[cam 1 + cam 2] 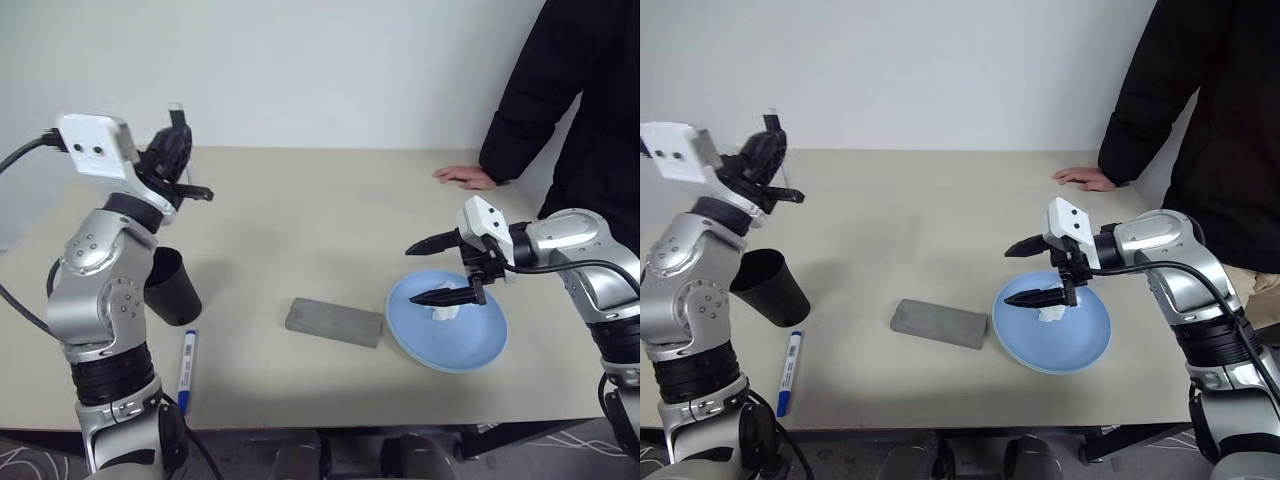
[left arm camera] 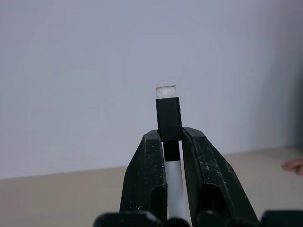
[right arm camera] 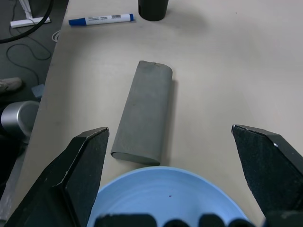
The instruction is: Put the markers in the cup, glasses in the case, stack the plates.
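One marker [image 2: 169, 124] pinched in left claw [image 1: 183, 160] above cup [image 1: 172, 287]; right claw [image 1: 447, 270] wide, empty, over plate [image 1: 480, 350]. Thin grip, perhaps off-centre: marker may tip, miss cup.

The worktop [image 1: 300, 220] is plain beige. On it the case [image 1: 335, 322] is mottled grey; right of the case sits a light blue plate [image 1: 470, 350] holding a white tissue [image 1: 445, 312]. Left of the case lie a black cup [image 1: 172, 287] and a white marker [image 1: 187, 370] with blue cap and label. The left claw [image 2: 169, 142] is black, pinching a white pen [image 2: 169, 118] with black cap.
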